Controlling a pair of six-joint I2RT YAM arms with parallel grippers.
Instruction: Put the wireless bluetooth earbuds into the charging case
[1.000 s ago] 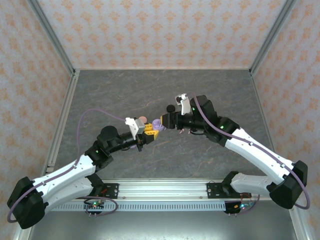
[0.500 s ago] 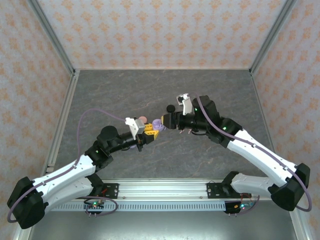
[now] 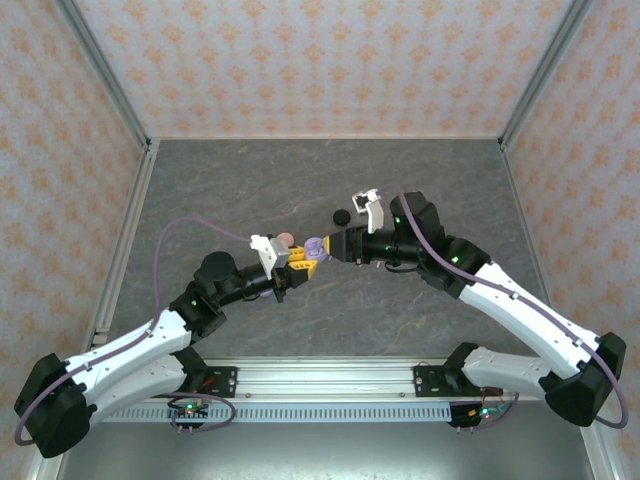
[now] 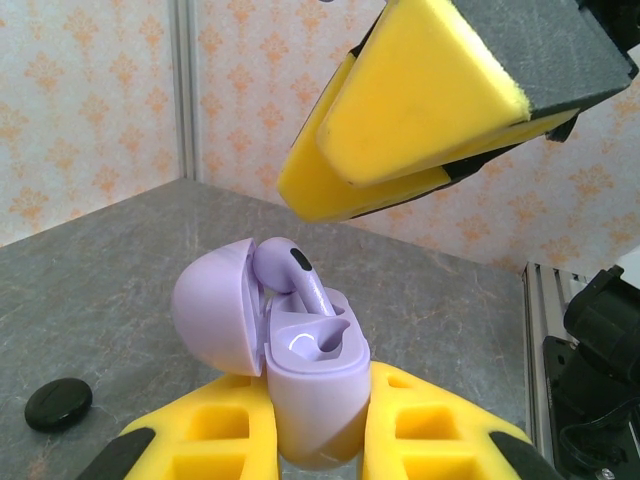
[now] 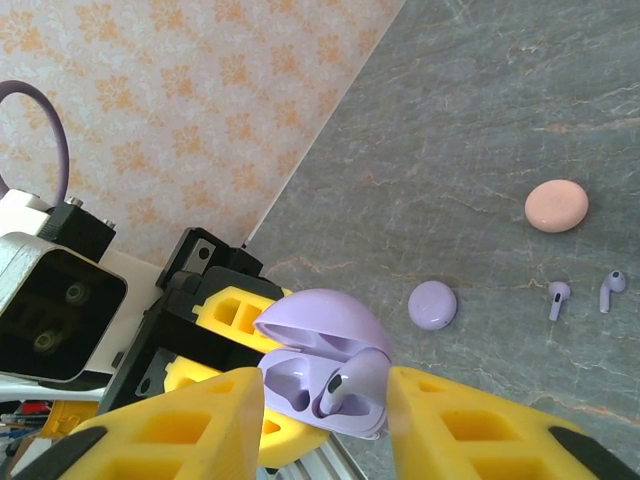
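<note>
Nearest you, your left hand (image 3: 303, 262) is clamped on the lilac charging case (image 3: 314, 246), held up off the worktop (image 3: 250, 180) near the middle of the cell. From the left wrist the left hand's (image 4: 315, 445) yellow fingers (image 4: 215, 440) press on both sides of the case's (image 4: 315, 390) lower body, and the lid stands open, tipped back to the left. One lilac earbud (image 4: 300, 280) stands in the case with its stem down in a well and its rounded head sticking up against the inside of the lid; the well beside it looks bare and glossy. Just above the case your right hand (image 4: 310, 170) comes in from the upper right, its two yellow pads close together with a narrow gap between them, holding nothing and clear of the earbud. The right wrist view looks down between that hand's (image 5: 325, 392) fingers (image 5: 180, 420): they are slightly apart, with the open case (image 5: 320, 325) and its earbud (image 5: 340, 385) in the gap beyond the tips, and the left hand's (image 5: 235, 305) fingers behind. From above, the right hand (image 3: 340, 243) sits just right of the case, tip to tip with the left. Farther out on the worktop (image 5: 480, 150) lie a lilac round disc (image 5: 432, 304), two loose lilac earbuds (image 5: 558, 298) side by side but apart, and a pink round disc (image 5: 557, 205) beyond them. A black round disc (image 3: 341, 215) rests just behind the right hand, also seen low on the left from the left wrist (image 4: 58, 403).
</note>
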